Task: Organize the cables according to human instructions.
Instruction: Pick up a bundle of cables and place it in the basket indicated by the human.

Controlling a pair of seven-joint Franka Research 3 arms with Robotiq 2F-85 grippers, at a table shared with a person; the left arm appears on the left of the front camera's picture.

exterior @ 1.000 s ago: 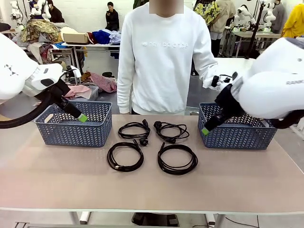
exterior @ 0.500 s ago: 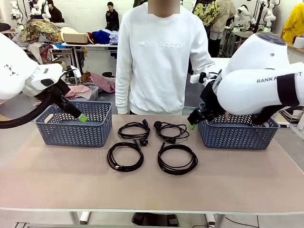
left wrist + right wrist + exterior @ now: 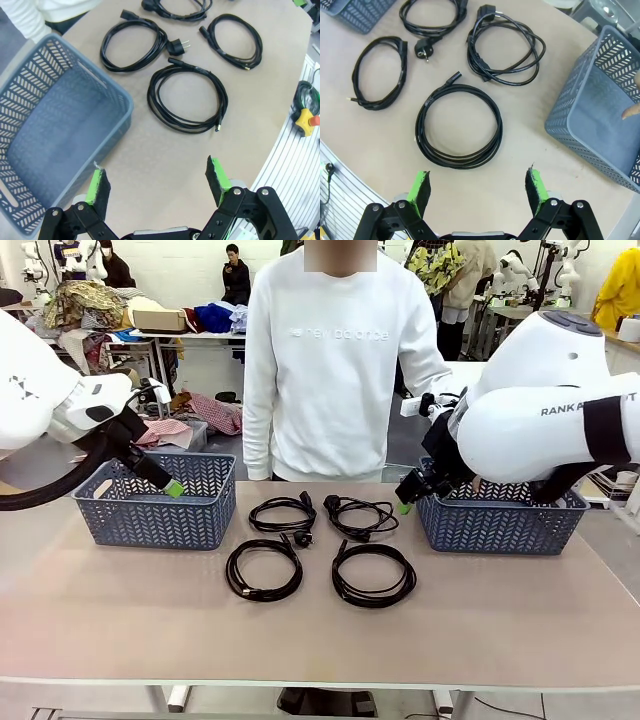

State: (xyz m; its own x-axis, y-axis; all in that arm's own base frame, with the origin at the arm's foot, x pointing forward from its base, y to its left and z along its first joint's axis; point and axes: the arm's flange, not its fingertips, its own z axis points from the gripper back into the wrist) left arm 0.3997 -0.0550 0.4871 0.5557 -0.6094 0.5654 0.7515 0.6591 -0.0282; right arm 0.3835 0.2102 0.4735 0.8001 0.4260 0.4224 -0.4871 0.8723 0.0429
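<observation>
Nothing sorted yet: four power cords [image 3: 176, 47] sit on the table [image 3: 320, 640] (baskets [image 3: 150, 520] empty); left gripper [image 3: 156, 173] and right gripper [image 3: 478, 175] gape wide, holding nothing.

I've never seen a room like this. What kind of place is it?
Probably a robot lab or workshop. A white left arm and right arm reach over a table with coiled cables and lattice baskets, a person stands opposite, and heaps of clothes lie behind.

The left wrist view's top edge slices through one cable [image 3: 149, 6]. In the right wrist view, the basket [image 3: 580, 100] runs off the right edge, where just a person's fingertip [image 3: 631, 111] pokes in.
</observation>
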